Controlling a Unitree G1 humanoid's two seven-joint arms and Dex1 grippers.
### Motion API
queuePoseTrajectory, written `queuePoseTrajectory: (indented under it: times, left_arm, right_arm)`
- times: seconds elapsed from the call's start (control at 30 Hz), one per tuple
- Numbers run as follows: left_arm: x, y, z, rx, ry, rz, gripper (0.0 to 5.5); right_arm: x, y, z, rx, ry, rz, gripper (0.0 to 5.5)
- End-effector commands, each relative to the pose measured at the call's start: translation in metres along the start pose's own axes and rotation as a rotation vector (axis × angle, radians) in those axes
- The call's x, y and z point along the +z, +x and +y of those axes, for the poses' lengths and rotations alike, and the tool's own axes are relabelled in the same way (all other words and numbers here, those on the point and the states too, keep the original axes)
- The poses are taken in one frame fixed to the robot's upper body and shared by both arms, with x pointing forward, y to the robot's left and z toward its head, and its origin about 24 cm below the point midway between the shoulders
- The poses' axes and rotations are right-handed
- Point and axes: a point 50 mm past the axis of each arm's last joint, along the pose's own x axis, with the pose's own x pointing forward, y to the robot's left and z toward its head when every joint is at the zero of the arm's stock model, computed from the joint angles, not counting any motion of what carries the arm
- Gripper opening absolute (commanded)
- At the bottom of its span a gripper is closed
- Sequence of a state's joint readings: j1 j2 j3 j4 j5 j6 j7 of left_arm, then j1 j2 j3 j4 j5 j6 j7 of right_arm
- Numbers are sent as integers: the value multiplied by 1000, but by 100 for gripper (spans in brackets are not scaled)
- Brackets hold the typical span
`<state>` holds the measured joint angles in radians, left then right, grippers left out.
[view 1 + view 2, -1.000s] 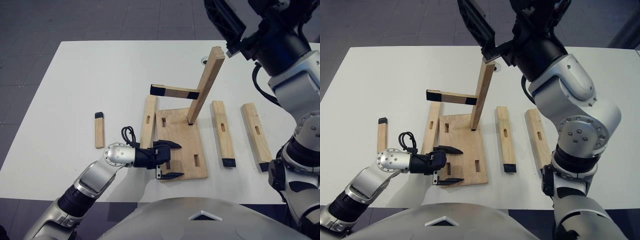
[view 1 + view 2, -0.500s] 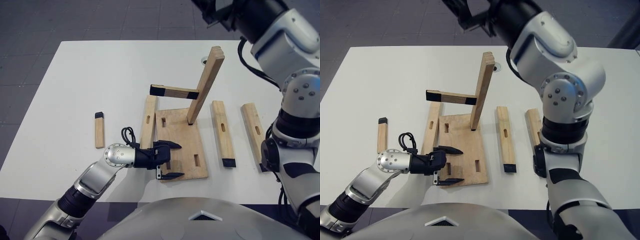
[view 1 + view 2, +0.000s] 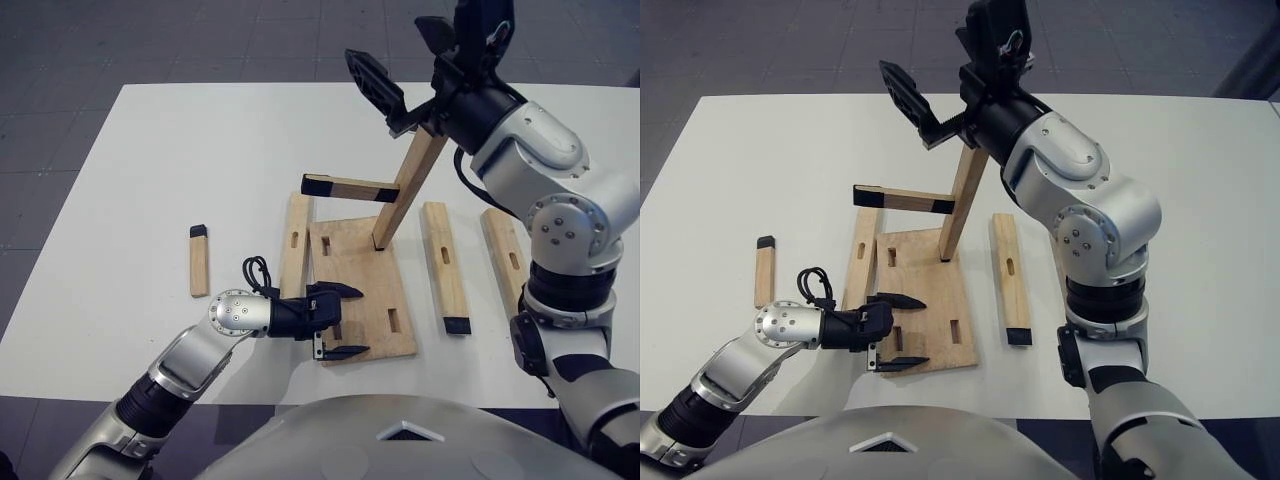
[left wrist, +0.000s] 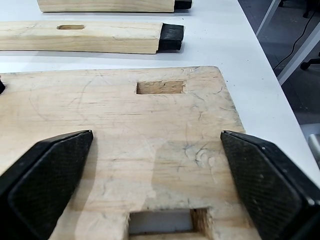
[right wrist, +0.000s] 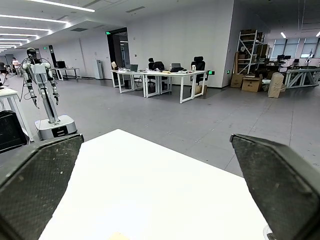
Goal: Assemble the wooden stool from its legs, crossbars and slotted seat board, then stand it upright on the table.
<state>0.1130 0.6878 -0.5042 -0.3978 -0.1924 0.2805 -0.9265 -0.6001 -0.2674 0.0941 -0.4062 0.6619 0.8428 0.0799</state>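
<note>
Board (image 3: pixel 358 290) lies flat mid-table (image 3: pixel 150 150), toward the front edge. One leg (image 3: pixel 400 200) stands in its far-right slot w/ a crossbar (image 3: pixel 350 186) plugged in partway up, sticking out left above the board's far end, black tip free. R gripper (image 3: pixel 405 65) is right at that leg's top, jaws spread wide, nothing betw. them. Can't tell if it touches the wood, since the leg's top end is hidden behind it. R wrist cam looks out past both pads (image 5: pixel 35 185) over the table's far side. L gripper (image 3: pixel 338 322) is low over the board's near-left part, jaws wide open & holding nothing. Its pads (image 4: pixel 47 175) are above the wood either side of the near-left slot (image 4: pixel 160 220). 2nd leg (image 3: pixel 297 243) lies flat along the board's left edge, just beside it. 3rd leg (image 3: pixel 444 265) lies flat right of the board, black foot toward the front. 4th leg (image 3: pixel 503 262) is farther right, partly behind the R arm. Short bar (image 3: pixel 199 261) lies well off to the left, black tip pointing away.
</note>
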Motion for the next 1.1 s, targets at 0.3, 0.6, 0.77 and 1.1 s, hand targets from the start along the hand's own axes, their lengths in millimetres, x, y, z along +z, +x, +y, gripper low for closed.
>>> queuePoseTrajectory:
  times: [0.3,0.6,0.77,1.1]
  left_arm:
    - [-50,-2,-21,-24,-154,239,474]
    - [-55,-7,-24,-42,-158,255,474]
    - [-67,-31,-28,-137,-150,341,474]
    - [-51,-66,-4,-152,-117,324,474]
  right_arm:
    - [-5,8,4,63,176,-27,546]
    - [62,-21,-36,-61,88,-273,546]
    - [87,-52,-54,-147,22,-359,546]
    - [83,-95,-59,-335,-177,-322,546]
